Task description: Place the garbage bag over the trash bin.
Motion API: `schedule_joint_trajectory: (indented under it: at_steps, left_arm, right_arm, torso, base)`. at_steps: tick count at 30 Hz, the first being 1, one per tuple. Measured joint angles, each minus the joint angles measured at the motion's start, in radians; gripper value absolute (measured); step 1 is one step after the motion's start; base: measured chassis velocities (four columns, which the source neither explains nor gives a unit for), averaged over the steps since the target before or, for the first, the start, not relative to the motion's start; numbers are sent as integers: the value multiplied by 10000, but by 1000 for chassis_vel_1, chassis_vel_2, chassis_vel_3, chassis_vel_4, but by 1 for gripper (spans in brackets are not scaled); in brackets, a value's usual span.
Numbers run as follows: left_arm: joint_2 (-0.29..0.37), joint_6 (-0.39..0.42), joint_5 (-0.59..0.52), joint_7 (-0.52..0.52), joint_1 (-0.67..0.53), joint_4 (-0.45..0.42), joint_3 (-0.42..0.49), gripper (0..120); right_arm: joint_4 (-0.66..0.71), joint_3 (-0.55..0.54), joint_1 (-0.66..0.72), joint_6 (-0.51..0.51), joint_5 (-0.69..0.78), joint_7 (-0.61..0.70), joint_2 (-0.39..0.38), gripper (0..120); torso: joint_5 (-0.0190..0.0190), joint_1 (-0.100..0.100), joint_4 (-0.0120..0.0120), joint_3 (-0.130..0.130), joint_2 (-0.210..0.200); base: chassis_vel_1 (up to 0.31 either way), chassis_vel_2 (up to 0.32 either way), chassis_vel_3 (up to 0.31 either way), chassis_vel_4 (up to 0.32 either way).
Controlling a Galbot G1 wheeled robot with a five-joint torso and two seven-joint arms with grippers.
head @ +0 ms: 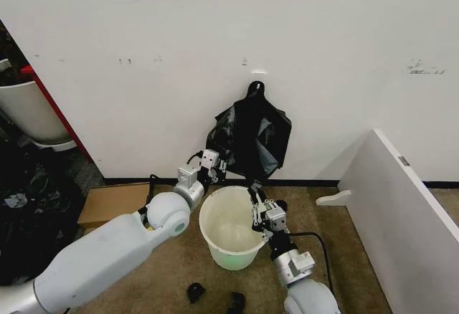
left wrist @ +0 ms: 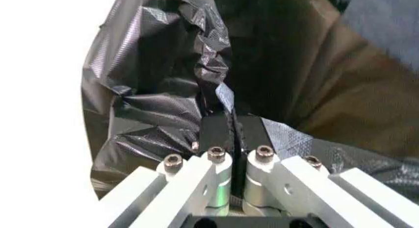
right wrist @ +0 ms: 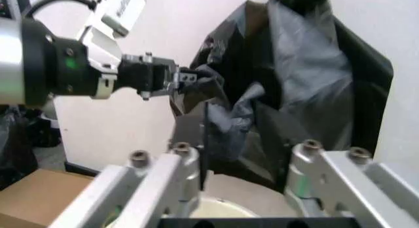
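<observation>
A: Where is the bag?

B: The bag (head: 249, 137) hangs on the white wall (head: 215, 27), from a small hook (head: 258, 74) near its top. It is black and shiny and all crinkly. It hangs just above the back rim of the bin (head: 231, 228).

A: And the bin?

B: The bin stands on the brown floor (head: 337, 235), right under the bag. It is white and round, with a bit of green at the bottom. You can see down into it.

A: What is the left claw doing?

B: The left claw (head: 221, 162) is up by the bag's lower left edge. Its two fingers (left wrist: 216, 135) are pressed tight together, with a fold of the bag pinched between them.

A: And the right claw?

B: The right claw (head: 254, 188) is over the bin's back right rim, just under the bag. Its fingers (right wrist: 204, 139) are spread apart, and the bag's bottom edge hangs in the gap between them. It is not squeezing anything.

A: What else is there?

B: A cardboard box (head: 111, 203) lies on the floor to the left, and two small black scraps (head: 195, 292) lie in front of the bin
</observation>
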Motion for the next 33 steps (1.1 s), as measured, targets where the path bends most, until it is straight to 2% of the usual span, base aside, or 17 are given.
schedule_joint_trajectory:
  at_steps: [2,4,5,14,18,21,26,33]
  left_arm:
    - [-26,-1,31,-17,130,-17,-142,0]
    - [-35,-1,47,-23,179,-19,-190,0]
    - [-42,-1,70,-26,230,-24,-241,0]
    - [-7,27,203,-35,426,-139,-286,0]
    - [2,45,220,-36,424,-110,-312,0]
    - [-1,53,222,-43,433,-82,-348,0]
    - [-56,62,240,-72,479,124,-409,0]
    - [-135,72,251,-81,486,188,-413,0]
  right_arm:
    - [183,75,-92,-38,121,-6,-99,38]
    - [276,109,-102,-81,248,-3,-140,39]
    - [378,144,-91,-154,437,20,-171,45]
    - [888,246,495,-1199,3218,99,-293,78]
    - [734,479,862,-1284,3238,312,-312,94]
    - [703,697,1000,-1347,3385,473,-353,99]
    - [828,1331,1174,-1563,4236,564,-680,100]
    - [456,1187,1699,-2127,5202,491,-1103,100]
  torso:
    - [1,0,-1,0,0]
    - [1,0,-1,0,0]
    - [0,0,-1,0,0]
    - [1,0,1,0,0]
    - [2,0,0,1,0]
    - [2,0,-1,1,0]
    - [-1,0,-1,0,0]
    - [1,0,-1,1,0]
  base:
    - [0,0,0,0]
    - [0,0,0,0]
    - [0,0,0,0]
    - [0,0,0,0]
    - [0,0,0,0]
    - [0,0,0,0]
    - [0,0,0,0]
    - [0,0,0,0]
